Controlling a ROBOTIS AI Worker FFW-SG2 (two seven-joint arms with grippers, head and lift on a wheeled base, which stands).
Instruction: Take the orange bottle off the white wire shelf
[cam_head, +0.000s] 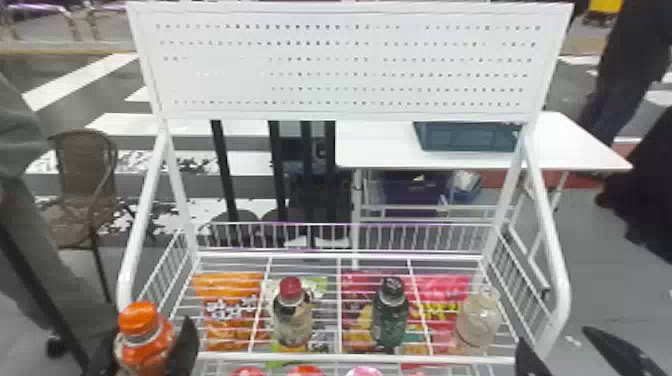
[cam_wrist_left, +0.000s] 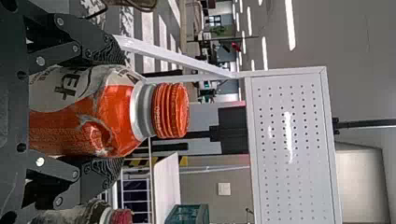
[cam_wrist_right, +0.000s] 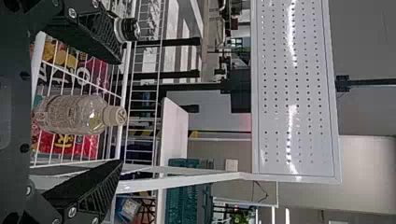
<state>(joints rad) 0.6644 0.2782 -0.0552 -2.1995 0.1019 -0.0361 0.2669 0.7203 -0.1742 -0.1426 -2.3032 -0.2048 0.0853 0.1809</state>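
Observation:
In the head view my left gripper (cam_head: 145, 356) is at the lower left, shut on the orange bottle (cam_head: 146, 345), which stands upright near the left end of the white wire shelf (cam_head: 330, 357). In the left wrist view, the ridged fingers of the left gripper (cam_wrist_left: 112, 111) press on both sides of the orange bottle (cam_wrist_left: 109, 116), its orange cap clear of them. My right gripper (cam_head: 560, 350) is parked open at the lower right. The right wrist view has the right gripper (cam_wrist_right: 119, 112) with its fingers apart, a clear bottle (cam_wrist_right: 70, 114) standing beyond them.
On the shelf stand a red-capped bottle (cam_head: 292, 315), a dark-capped bottle (cam_head: 391, 315) and the clear bottle (cam_head: 478, 320). Snack bags (cam_head: 230, 325) lie beneath the wires. Slanted white posts (cam_head: 547, 240) rise at both sides to a perforated panel (cam_head: 350, 65).

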